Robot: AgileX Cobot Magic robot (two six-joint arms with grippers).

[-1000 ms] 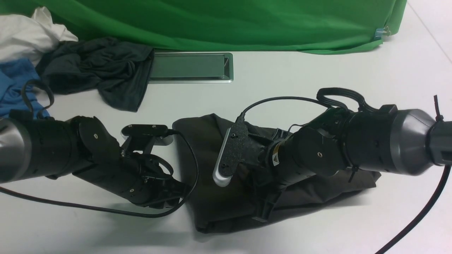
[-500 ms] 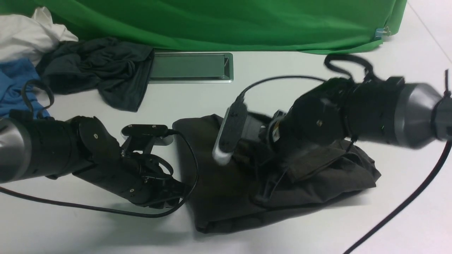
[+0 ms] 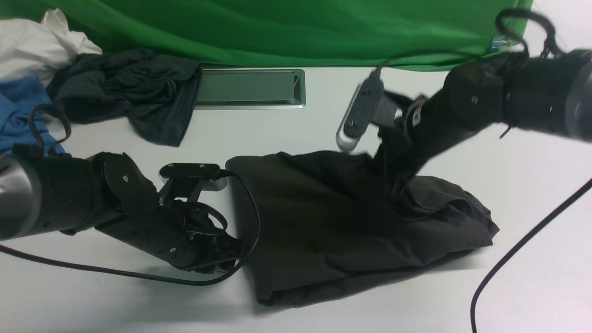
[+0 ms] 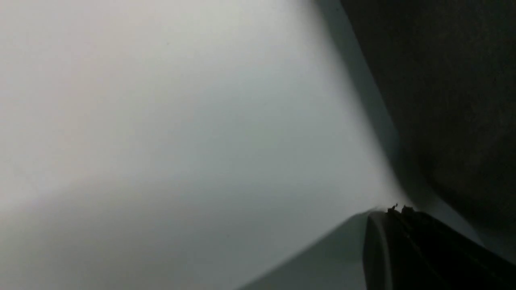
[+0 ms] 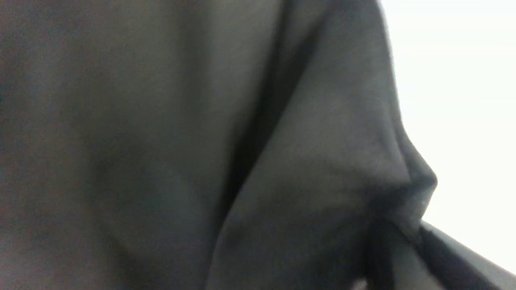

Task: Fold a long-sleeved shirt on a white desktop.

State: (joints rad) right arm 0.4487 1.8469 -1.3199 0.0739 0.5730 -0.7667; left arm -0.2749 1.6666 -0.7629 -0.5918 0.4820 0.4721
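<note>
My right tool [image 3: 393, 182] is closed on a pinch of the large dark brownish-black knit long-sleeved shirt [image 3: 333, 231]. The right wrist view confirms this: a fold of the dark fabric [image 5: 258, 161] fills it and runs into the tool. The pinched fabric rises as a taut ridge from the shirt's far edge toward the tool, which sits above the garment on the side nearer the rectangular metal-framed hatch [image 3: 249, 88].

The shirt lies on the broad matte white surface [image 3: 300, 129], on the near side of the hatch and slightly toward my right arm. It is partly folded into a rough slab. Its long axis runs across me, from my left arm's side to my right arm's side. The end toward my right arm is bunched and creased.

My left tool [image 3: 233, 252] is closed and holds nothing. It rests low on the surface, just beside the shirt's edge on my left; I cannot tell whether it touches the fabric. In the left wrist view the dark cloth [image 4: 443, 100] borders the bare surface next to the tool tip.

The relation governing the coming move, in my judgement: the bulk of the shirt lies below and toward me from the right tool, so the lifted edge can be carried across the short axis. The right arm is the one engaged; the left arm is nearest the opposite end.
</note>
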